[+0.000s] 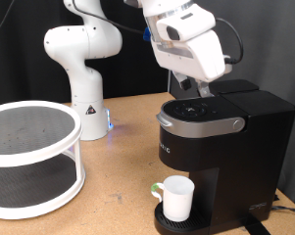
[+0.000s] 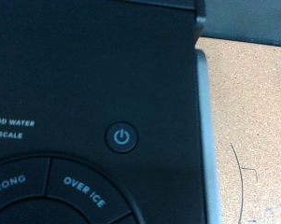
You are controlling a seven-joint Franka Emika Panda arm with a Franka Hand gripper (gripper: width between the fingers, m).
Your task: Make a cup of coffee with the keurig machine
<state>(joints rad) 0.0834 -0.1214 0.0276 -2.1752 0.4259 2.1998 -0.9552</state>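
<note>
The black keurig machine (image 1: 221, 147) stands at the exterior view's right with its lid down and grey-silver handle (image 1: 191, 124) at the front. The white cup (image 1: 176, 197) sits on the drip tray (image 1: 176, 223) under the spout. My gripper hangs right above the machine's top button panel (image 1: 202, 108); its fingers are visible below the hand. The wrist view is filled by the panel, with the power button (image 2: 123, 137) in the middle and labels STRONG and OVER ICE below it. No fingers show in the wrist view.
A white two-tier round rack (image 1: 29, 157) stands at the exterior view's left. The robot's white base (image 1: 83, 69) is behind it. The wooden table (image 1: 118, 176) lies between rack and machine.
</note>
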